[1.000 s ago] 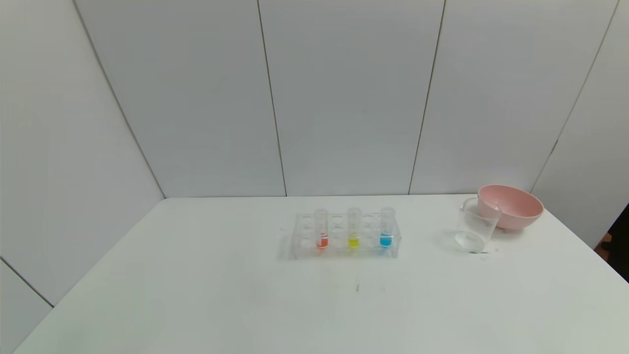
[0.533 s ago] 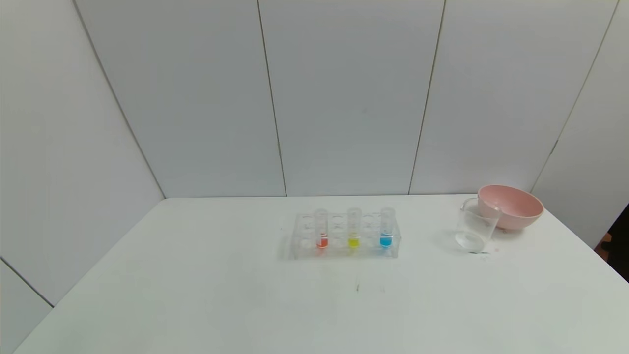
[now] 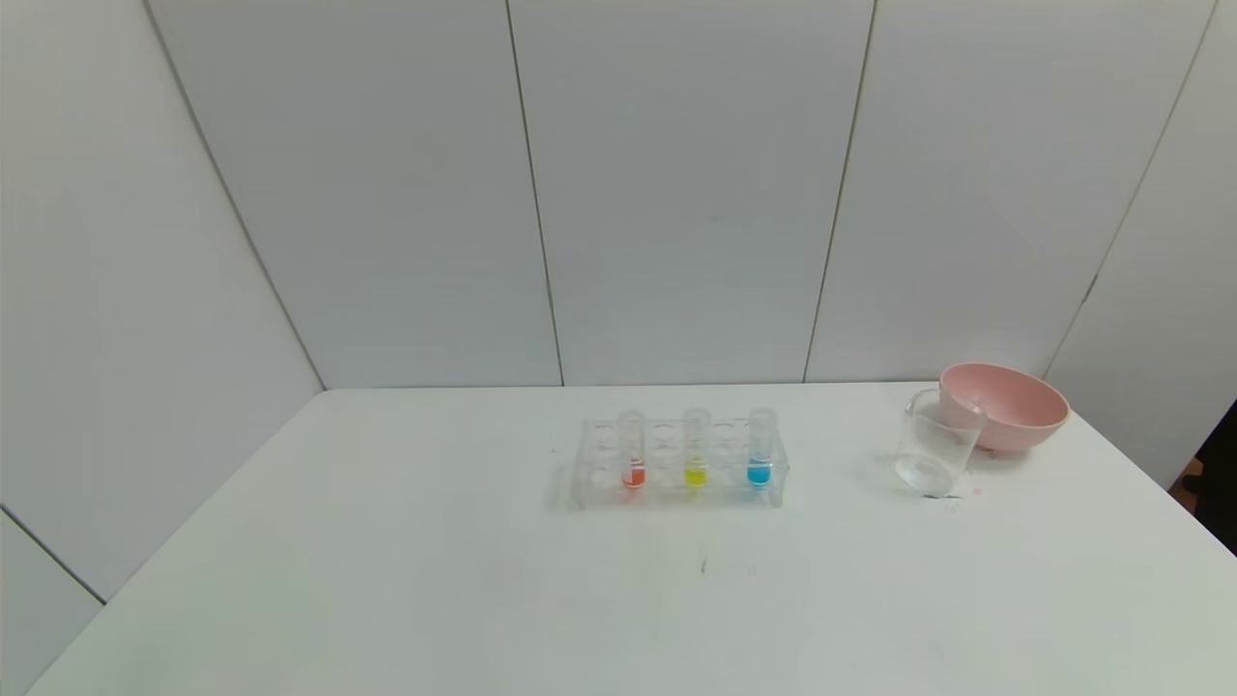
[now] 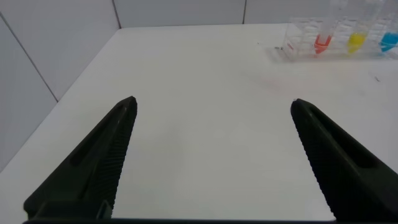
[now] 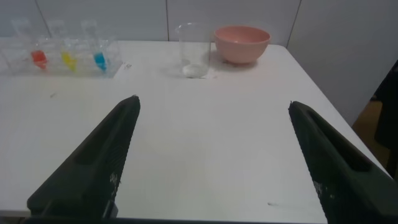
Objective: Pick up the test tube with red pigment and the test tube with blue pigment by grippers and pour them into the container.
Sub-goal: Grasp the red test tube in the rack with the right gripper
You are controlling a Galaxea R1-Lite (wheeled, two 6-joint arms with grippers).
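I have both end effectors spread wide and empty: left end effector (image 4: 211,109) nearer the upright red-pigment test tube (image 3: 633,450), right end effector (image 5: 212,106) nearer the blue-pigment test tube (image 3: 761,449).

You get neither arm in the head view. In the left wrist view the test tube with blue pigment (image 4: 389,41) is cut by the edge, and the left gripper (image 4: 211,109) fingers run off the frame. The right gripper (image 5: 211,109) fingers run off likewise. The pink bowl (image 3: 1015,406) sits partly behind the container (image 3: 935,440)
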